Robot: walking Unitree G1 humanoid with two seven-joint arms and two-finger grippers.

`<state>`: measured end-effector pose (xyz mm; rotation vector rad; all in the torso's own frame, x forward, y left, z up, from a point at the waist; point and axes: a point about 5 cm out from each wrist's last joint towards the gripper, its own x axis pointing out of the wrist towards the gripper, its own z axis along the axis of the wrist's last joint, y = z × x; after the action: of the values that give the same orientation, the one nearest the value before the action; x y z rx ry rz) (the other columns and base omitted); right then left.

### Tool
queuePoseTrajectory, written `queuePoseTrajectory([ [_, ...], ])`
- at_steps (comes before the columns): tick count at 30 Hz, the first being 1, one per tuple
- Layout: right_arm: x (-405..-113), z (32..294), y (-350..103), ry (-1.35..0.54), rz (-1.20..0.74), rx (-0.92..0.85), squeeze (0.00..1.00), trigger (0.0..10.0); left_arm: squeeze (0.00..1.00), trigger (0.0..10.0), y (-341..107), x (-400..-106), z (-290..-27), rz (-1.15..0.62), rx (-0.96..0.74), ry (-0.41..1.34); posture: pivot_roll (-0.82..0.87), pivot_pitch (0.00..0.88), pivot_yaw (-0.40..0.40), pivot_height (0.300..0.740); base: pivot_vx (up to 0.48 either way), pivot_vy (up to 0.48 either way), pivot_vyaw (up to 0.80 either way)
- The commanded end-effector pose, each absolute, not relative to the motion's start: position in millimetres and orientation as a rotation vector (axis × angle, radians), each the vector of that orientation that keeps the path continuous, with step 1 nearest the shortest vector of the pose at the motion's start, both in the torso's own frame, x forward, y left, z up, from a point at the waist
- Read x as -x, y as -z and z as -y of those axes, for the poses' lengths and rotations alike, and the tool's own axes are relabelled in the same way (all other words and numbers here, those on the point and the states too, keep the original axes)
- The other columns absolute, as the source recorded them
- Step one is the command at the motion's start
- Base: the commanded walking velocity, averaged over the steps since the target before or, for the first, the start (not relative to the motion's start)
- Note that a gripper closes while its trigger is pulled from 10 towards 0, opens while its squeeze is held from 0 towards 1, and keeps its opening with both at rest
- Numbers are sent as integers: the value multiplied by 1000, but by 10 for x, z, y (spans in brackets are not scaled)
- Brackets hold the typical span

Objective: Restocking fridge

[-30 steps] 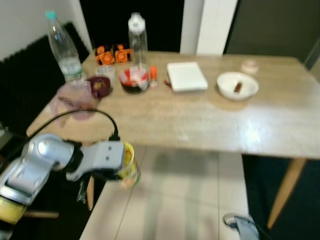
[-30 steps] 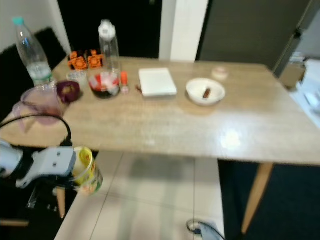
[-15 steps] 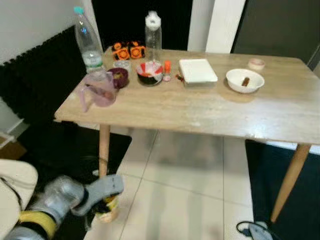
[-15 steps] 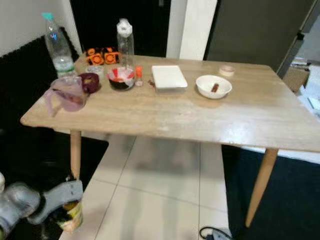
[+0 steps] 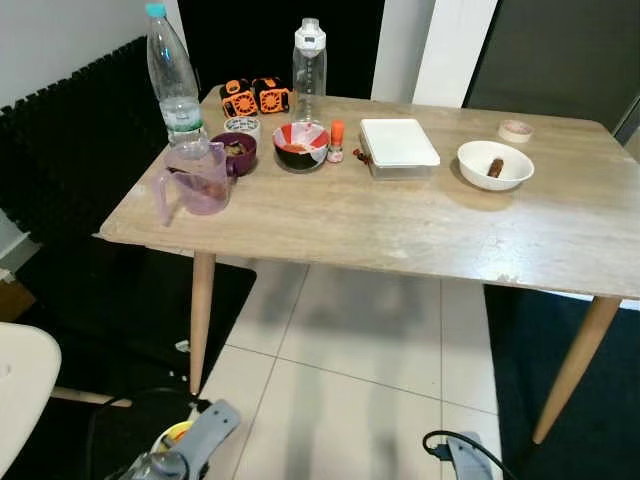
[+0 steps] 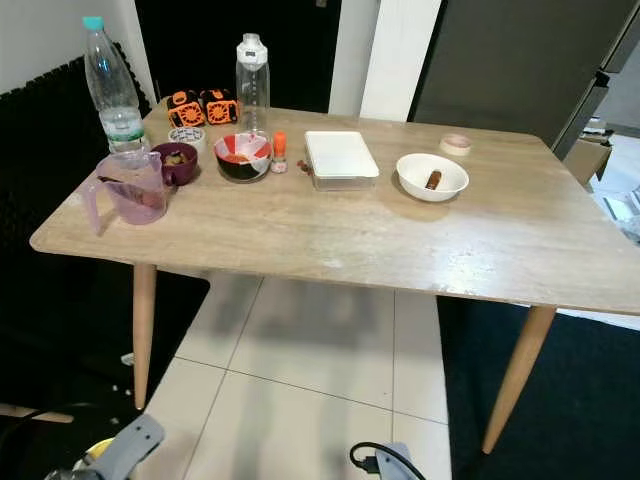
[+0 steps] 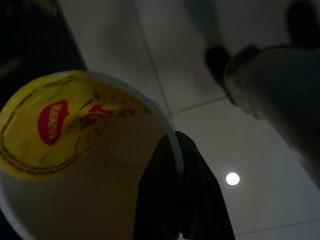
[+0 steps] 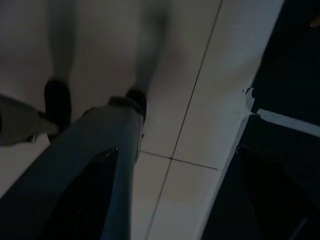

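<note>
I am holding the left pincer (image 7: 175, 165) low above the tiled floor (image 5: 350, 350), its black fingers (image 7: 160, 200) clamped on the rim of a yellow-lidded cup (image 7: 75, 150); the peeled foil is carrying a red oval logo whose lettering I cannot read for certain. From the head camera the cup (image 5: 175, 435) is showing at the bottom edge, beside the silver left arm (image 5: 195, 450). The right pincer (image 8: 175, 200) is hanging idle over the tiles, its dark fingers (image 8: 95, 190) standing well apart.

Ahead, a wooden table (image 5: 400, 225) on tapered legs is standing in a room of pale tiles and dark walls. It is bearing two clear bottles (image 5: 172, 75), one purple jug (image 5: 195, 180), one small purple bowl (image 5: 238, 152), one red-and-white bowl (image 5: 302, 143), one white bowl (image 5: 494, 165), one flat white box (image 5: 398, 145), two orange-and-black gadgets (image 5: 255, 97) and a roll of tape (image 5: 516, 130).
</note>
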<state>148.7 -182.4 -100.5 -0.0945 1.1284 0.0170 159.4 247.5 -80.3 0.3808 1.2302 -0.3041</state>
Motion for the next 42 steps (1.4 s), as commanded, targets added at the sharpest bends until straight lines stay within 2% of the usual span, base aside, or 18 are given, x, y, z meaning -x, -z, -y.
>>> queuePoseTrajectory([
  [1, -1367, 2047, 1018, 11, -1162, 120, 0, 10000, 0, 10000, 920, -1423, -2363, -1250, -303, 194, 52, 0, -44, 740, 0, 0, -781],
  [4, -1361, 2040, 1021, 10, -1164, 122, 0, 10000, 0, 10000, 961, -1329, -2347, -1274, -310, 168, 52, 0, -47, 740, 0, 0, -781],
  [7, -1354, 1990, 1031, 5, -1165, 124, 0, 10000, 0, 10000, 999, -1248, -2305, -1305, -364, 215, 54, 0, -47, 740, 0, 0, -781],
  [13, -1360, 1995, 1029, 5, -1170, 134, 0, 10000, 0, 10000, 1016, -1216, -2282, -1301, -334, 179, 59, 0, -52, 740, 0, 0, -781],
  [19, -1370, 1970, 1030, 4, -1172, 133, 0, 10000, 0, 10000, 1034, -1210, -2210, -1285, -391, 235, 52, 0, -50, 740, 0, 0, -781],
  [24, -1364, 1965, 1034, 8, -1175, 143, 0, 10000, 0, 10000, 1063, -1176, -2127, -1283, -373, 223, 52, 0, -60, 740, 0, 0, -781],
  [42, -1322, 1997, 1044, 17, -1190, 163, 0, 10000, 0, 10000, 1092, -1089, -2108, -1289, -365, 189, 50, 0, -66, 740, 0, 0, -781],
])
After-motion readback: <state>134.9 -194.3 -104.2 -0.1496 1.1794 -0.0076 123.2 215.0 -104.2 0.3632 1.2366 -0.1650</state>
